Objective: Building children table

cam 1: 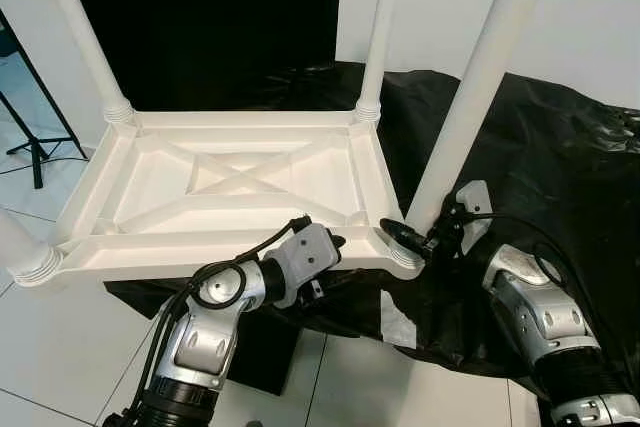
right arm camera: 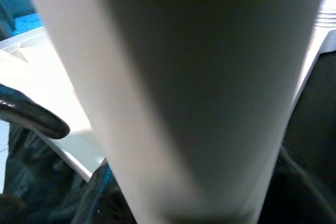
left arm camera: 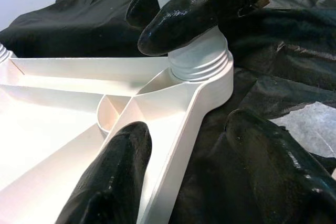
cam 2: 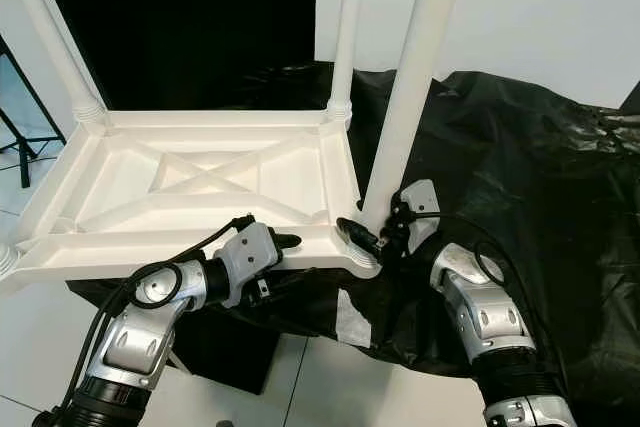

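The white table top (cam 1: pixel 230 192) lies upside down, its ribbed underside facing up, resting partly on a black plastic sheet (cam 1: pixel 560 167) spread over the tiled floor (cam 1: pixel 60 347). White legs stand upright in its corner sockets; the near right leg (cam 1: pixel 470 97) rises from the corner of the table top closest to the right arm. The right gripper (cam 1: pixel 405 237) is at the base of this leg, just above the threaded collar, with its black fingers (left arm camera: pixel 194 9) clasped around the leg; the right wrist view shows the leg directly against the camera. The left gripper (cam 1: pixel 320 252) is at the near edge of the table top, beside the same corner. Its fingers are parted and straddle the rim: one finger (left arm camera: pixel 113 177) rests on the ribbed inner face, the other lies outside over the black plastic sheet. A dark door (cam 1: pixel 200 17) stands behind the table top.
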Motion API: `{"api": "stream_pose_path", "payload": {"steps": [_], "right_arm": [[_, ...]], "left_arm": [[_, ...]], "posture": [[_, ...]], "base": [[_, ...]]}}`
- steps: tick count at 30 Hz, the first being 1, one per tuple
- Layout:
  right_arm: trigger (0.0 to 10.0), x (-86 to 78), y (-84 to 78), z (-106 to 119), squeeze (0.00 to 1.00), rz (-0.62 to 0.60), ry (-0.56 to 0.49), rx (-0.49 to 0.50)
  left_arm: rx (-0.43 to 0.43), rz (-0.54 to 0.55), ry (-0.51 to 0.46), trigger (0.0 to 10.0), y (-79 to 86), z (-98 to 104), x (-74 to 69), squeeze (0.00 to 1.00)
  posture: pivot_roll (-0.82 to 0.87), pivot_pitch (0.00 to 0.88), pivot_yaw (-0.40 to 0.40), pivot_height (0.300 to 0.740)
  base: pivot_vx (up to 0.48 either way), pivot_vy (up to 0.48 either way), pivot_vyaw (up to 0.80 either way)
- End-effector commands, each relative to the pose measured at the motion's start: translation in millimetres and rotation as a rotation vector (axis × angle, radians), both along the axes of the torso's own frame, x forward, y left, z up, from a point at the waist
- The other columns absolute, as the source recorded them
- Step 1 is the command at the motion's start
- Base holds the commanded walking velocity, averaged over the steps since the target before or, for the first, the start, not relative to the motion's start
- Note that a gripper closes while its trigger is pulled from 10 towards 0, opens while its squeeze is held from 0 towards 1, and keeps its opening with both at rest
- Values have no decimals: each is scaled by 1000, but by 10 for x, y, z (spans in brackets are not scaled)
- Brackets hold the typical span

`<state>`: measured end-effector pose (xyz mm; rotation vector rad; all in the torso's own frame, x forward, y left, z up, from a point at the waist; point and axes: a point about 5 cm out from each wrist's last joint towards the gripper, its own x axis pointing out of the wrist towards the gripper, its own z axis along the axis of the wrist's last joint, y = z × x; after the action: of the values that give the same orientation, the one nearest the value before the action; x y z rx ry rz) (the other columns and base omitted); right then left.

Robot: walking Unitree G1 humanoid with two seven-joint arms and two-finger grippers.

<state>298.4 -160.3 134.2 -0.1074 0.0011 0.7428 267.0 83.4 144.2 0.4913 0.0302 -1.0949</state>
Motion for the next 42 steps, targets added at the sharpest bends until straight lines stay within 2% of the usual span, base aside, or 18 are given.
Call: {"api": "stream_pose_path", "payload": {"steps": [1, 4, 10, 11, 12, 16, 22, 33, 39, 40, 41, 42], "right_arm": [[10000, -52, 3, -154, 0, -37, 73, -13], [10000, -48, -4, -195, 0, -195, 66, -29], [10000, -98, 34, -219, 0, -315, 55, -15], [10000, -108, 22, -244, 0, -439, 70, 4], [10000, -108, 22, -244, 0, -439, 70, 4], [10000, -136, 49, -281, 0, -665, 80, 29], [10000, -189, 126, -279, 0, -827, 68, 61], [10000, -187, 171, -228, 0, -834, 46, 76], [10000, -168, 146, -201, 0, -849, 22, 47], [10000, -162, 133, -198, 376, -848, 18, 43], [10000, -159, 117, -192, 812, -849, 12, 40], [10000, -157, 108, -181, 1000, -836, 7, 48]], "left_arm": [[-37, 127, -55, 10000, 21, 43, 59, 0], [-35, 121, -51, 10000, 17, 37, 54, 0], [-32, 110, -47, 10000, 12, 29, 43, 0], [-30, 105, -45, 10000, 13, 25, 37, 0], [-30, 105, -45, 10000, 13, 25, 37, 0], [-26, 103, -46, 10000, 7, 15, 47, 0], [-28, 97, -45, 10000, -2, 21, 43, 0], [-18, 90, -47, 10000, -2, 14, 50, 0], [-17, 92, -51, 10000, -12, 10, 62, 0], [-18, 93, -52, 10000, -14, 9, 61, 0], [-20, 93, -52, 10000, -16, 8, 58, 0], [-20, 94, -53, 10000, -17, 8, 56, 0]], "posture": [[20, 0, -55, 740], [13, 0, -52, 740], [6, 0, -44, 740], [2, 0, -44, 740], [2, 0, -44, 740], [2, 0, -46, 740], [10, 0, -48, 740], [4, 0, -46, 740], [3, 0, -57, 740], [3, 0, -57, 740], [5, 0, -61, 740], [5, 0, -61, 740]], "base": [[0, 0, 0], [0, 0, 0], [0, 0, 0], [0, 0, 0], [0, 0, 0], [0, 0, 0], [0, 0, 0], [0, 0, 0], [0, 0, 0], [0, 0, 0], [0, 0, 0], [0, 0, 0]]}}
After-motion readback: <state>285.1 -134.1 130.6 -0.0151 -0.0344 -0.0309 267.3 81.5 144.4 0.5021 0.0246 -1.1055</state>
